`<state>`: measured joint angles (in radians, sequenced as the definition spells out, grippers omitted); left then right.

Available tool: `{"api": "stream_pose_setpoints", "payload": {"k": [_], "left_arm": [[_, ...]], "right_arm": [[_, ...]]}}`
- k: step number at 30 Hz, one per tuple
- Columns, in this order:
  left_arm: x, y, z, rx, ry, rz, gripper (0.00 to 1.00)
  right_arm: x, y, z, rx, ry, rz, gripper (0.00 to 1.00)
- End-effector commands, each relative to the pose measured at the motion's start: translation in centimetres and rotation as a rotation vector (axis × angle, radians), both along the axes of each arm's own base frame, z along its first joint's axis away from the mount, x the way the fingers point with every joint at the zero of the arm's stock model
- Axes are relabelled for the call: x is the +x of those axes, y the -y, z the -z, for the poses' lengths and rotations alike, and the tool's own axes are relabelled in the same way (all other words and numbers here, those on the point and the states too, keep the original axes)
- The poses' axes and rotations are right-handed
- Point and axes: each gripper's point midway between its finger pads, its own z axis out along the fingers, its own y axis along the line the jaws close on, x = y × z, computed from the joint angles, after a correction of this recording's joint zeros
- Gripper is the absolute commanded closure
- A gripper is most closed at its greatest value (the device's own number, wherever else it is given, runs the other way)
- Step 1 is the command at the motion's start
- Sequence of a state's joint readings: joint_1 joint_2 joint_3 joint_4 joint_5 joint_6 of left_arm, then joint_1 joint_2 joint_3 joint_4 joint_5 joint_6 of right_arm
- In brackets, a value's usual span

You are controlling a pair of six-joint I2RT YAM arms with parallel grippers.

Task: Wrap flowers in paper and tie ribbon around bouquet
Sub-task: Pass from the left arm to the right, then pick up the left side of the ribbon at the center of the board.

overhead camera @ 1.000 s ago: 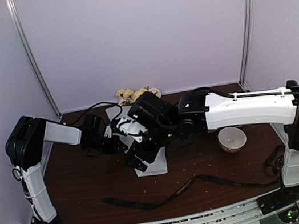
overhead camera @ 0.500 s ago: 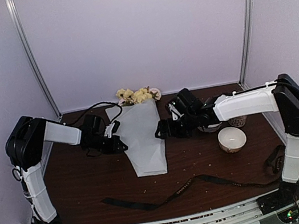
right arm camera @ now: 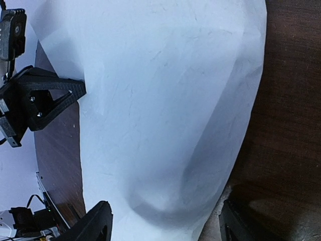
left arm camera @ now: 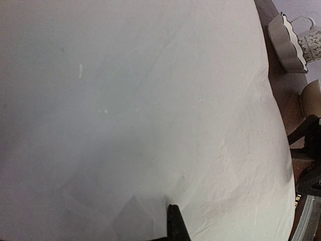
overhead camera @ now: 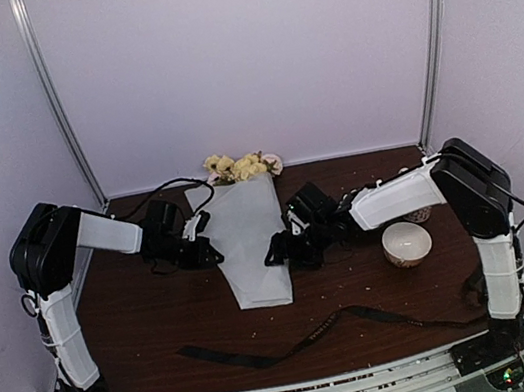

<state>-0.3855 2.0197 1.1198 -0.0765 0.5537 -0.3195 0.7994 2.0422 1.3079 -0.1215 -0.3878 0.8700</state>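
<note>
From above, the bouquet (overhead camera: 249, 239) is seen lying mid-worktop (overhead camera: 142, 319), with the flowers (overhead camera: 237, 168) at the far end. The ribbon (overhead camera: 316, 331) lies loose nearer the bases, not yet tied. A pale bowl (overhead camera: 407, 244) at the right appears empty.

In the left wrist view, the paper (left arm camera: 150, 100) is met by the closed left gripper (left arm camera: 175, 226), probably to steady it. Whether a fold is pinched cannot be told.

In the right wrist view, the right gripper (right arm camera: 165, 228) is partly open and closing astride the cone's edge, with nothing grasped.

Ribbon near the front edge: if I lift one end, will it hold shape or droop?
Probably floppy: the ribbon lies flat on the table in loose waves, so it would likely droop. It looks thin, so a push may bunch it.
</note>
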Motion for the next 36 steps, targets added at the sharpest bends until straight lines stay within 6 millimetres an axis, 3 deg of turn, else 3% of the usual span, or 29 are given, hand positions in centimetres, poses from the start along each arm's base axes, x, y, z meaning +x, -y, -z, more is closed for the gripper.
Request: {"api": "stream_pose_setpoints", "payload": {"k": [1,9,10,14,15,17,19,22,25,27,30,33,36], "left_arm": [[-3.3,-4.1,6.6,0.204,-0.178,-0.061,1.0],[-3.0,-3.9,6.2,0.196,-0.168,-0.063,1.0],[-2.8,-3.8,5.8,0.187,-0.158,-0.06,1.0],[-1.6,-3.0,2.1,0.134,-0.062,-0.051,1.0],[-1.3,-2.9,0.7,0.125,-0.022,-0.051,0.91],[-0.9,-2.5,-3.5,0.108,0.095,-0.048,0.6],[-1.8,-1.7,-7.2,0.105,0.21,-0.026,0.43],[-6.2,1.3,-12.0,0.127,0.372,0.114,0.36],[-13.9,5.3,-13.8,0.123,0.487,0.381,0.32],[-18.9,7.0,-13.2,0.118,0.505,0.569,0.33],[-24.1,8.3,-10.5,0.183,0.545,0.825,0.33],[-26.9,9.2,-8.2,0.258,0.58,1.032,0.31],[-27.6,10.7,-7.5,0.29,0.559,1.144,0.29]], "right_arm": [[1.0,-1.4,0.1,0.046,-0.006,0.006,0.36],[0.9,-2.0,-0.6,0.077,-0.001,-0.019,0.95],[0.8,-2.1,-0.7,0.082,0.001,-0.023,1.0],[0.6,-2.2,-1.3,0.096,0.007,-0.026,1.0],[0.6,-2.1,-1.3,0.09,0.008,-0.024,1.0],[0.6,-1.9,-1.4,0.079,0.014,-0.027,1.0],[0.6,-1.9,-1.4,0.073,0.018,-0.039,1.0],[0.3,-2.0,-1.2,0.063,0.019,-0.061,1.0],[0.0,-1.9,-0.8,0.054,0.022,-0.075,1.0],[0.0,-2.0,-0.8,0.055,0.026,-0.085,1.0],[0.0,-2.3,-0.8,0.053,0.034,-0.108,1.0],[0.2,-2.4,-0.7,0.035,0.048,-0.128,1.0],[0.4,-2.2,-0.8,0.012,0.069,-0.131,1.0]]}}
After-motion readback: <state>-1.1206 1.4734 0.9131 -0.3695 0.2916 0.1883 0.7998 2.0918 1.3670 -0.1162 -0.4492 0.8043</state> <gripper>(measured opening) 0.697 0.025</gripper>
